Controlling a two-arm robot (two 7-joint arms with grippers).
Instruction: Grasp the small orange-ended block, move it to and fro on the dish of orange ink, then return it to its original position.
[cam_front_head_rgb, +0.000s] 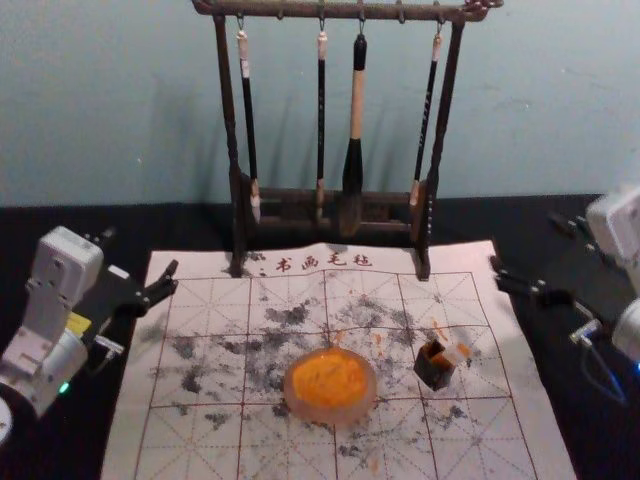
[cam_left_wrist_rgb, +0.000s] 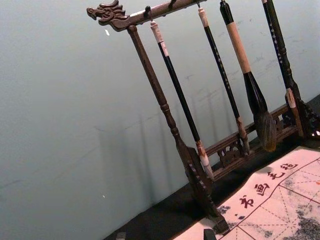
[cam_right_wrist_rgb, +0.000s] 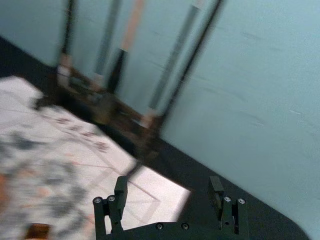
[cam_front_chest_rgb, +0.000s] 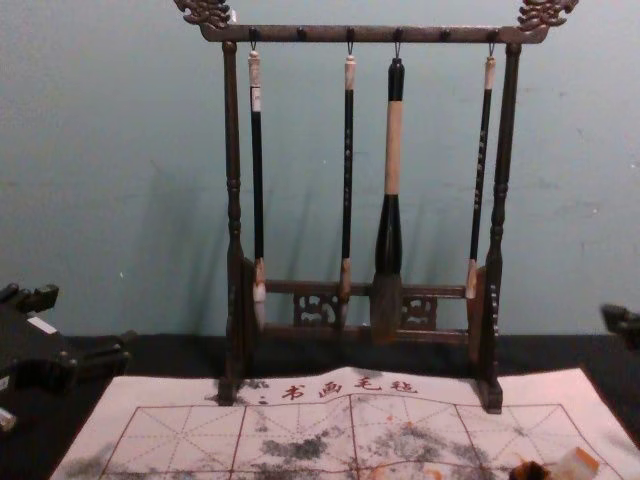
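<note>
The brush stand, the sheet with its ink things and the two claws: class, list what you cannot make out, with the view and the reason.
- Orange-ended block: lower end, head view, hidden by the dark holder.
- Dark holder: base, chest view, cut by the bottom edge.
- Red writing: right wrist view, blurred.
- Brush lettering: chest view, too small.
- Left claw: left wrist view, mostly cut by the bottom edge.
</note>
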